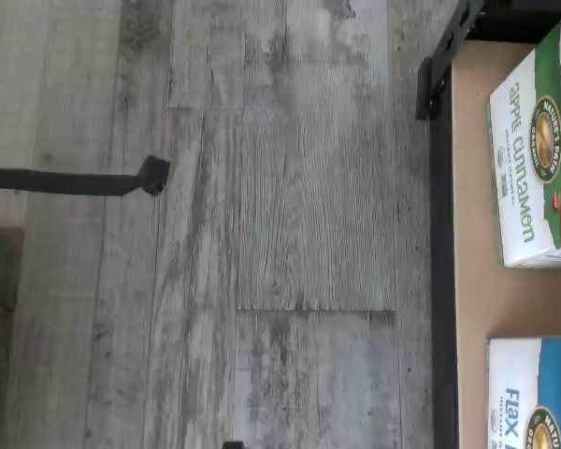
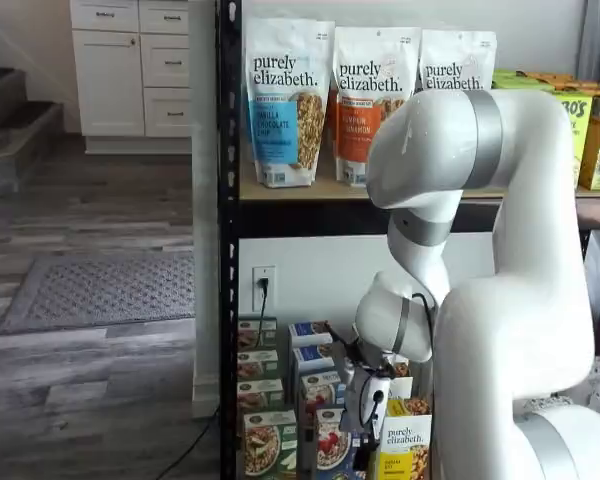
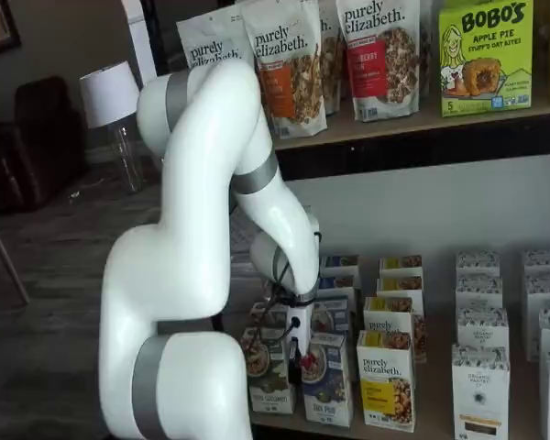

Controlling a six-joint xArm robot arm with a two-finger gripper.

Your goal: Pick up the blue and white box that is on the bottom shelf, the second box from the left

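Wrist view is showing me no jaws; I am reading them as spread wide and empty, hanging low before the bottom shelf (image 3: 440,417). I am lining up on the blue and white box (image 3: 328,378), standing front-row beside the green-and-white box (image 3: 268,371), so they can drop around it.

Wrist camera faces floor; both shelf views share the bottom shelf (image 3: 440,412).

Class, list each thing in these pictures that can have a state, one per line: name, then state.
gripper: in front of the front boxes; open or shut not visible.
blue and white box: upright, front of the bottom shelf, not held.
green and white box: upright beside it.
yellow box: upright, untouched.
granola bags: standing on the upper shelf.
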